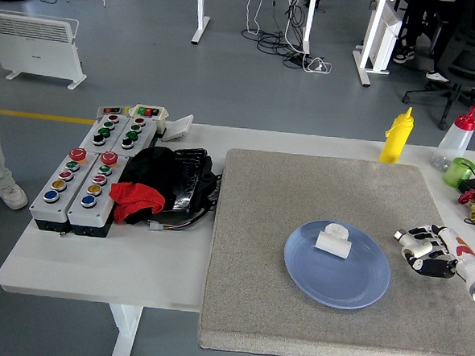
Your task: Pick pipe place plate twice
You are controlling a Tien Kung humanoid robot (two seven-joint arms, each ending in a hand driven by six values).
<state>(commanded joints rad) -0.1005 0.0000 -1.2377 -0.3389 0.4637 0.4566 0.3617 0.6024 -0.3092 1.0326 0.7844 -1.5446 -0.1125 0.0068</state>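
My right hand [426, 252] low over mat [259, 228], right of plate [336, 282], apart from it. Fingers [414, 255] curled loosely, holding another short white pipe piece. White pipe [333, 240] lies on plate, upper middle part. Plate sits on mat, toward its right half. Yellow bottle [397, 136] at mat's far edge. Red-capped bottle [455, 140] and green cup [460, 171] at table's far right. Button boxes [88, 177] on left, black bag [173, 182] with red cloth [136, 199] beside them.

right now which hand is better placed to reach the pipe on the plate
The right hand. It rests on the mat just right of the blue plate, where the white pipe lies. No left hand shows in the head view.
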